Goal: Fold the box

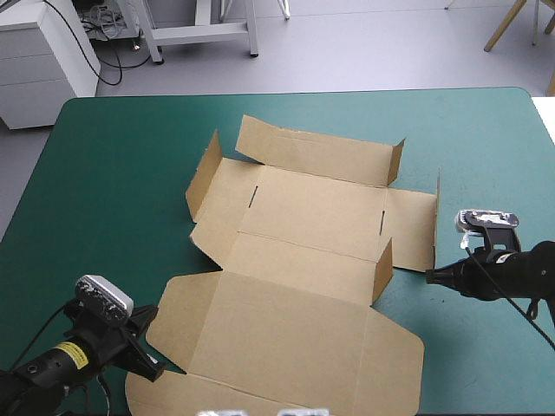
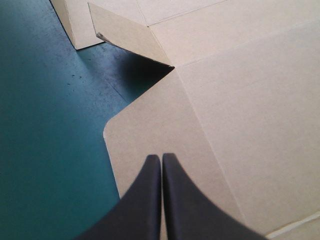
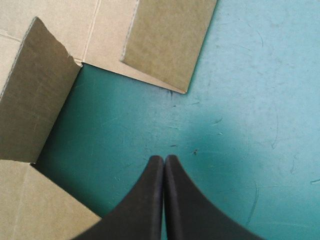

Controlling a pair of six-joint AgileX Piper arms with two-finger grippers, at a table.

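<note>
The brown box [image 1: 303, 260] lies as a cut sheet in the middle of the table. Its far wall [image 1: 312, 152] and small side flaps [image 1: 383, 270] stand partly raised, and its wide lid [image 1: 286, 338] lies flat toward the near edge. My left gripper [image 1: 158, 351] is shut, its tips over the lid's rounded left corner [image 2: 150, 130]. My right gripper [image 1: 431, 276] is shut low over the cover, just off the box's right side. The right side panel [image 3: 167, 40] and a raised flap [image 3: 37, 90] lie ahead of the right gripper [image 3: 164, 158].
Bare teal-green cover [image 1: 113, 199] stretches left of the box as far as the table's left edge. A narrower strip of cover [image 1: 494, 156] lies right of the box. The lid reaches close to the near edge.
</note>
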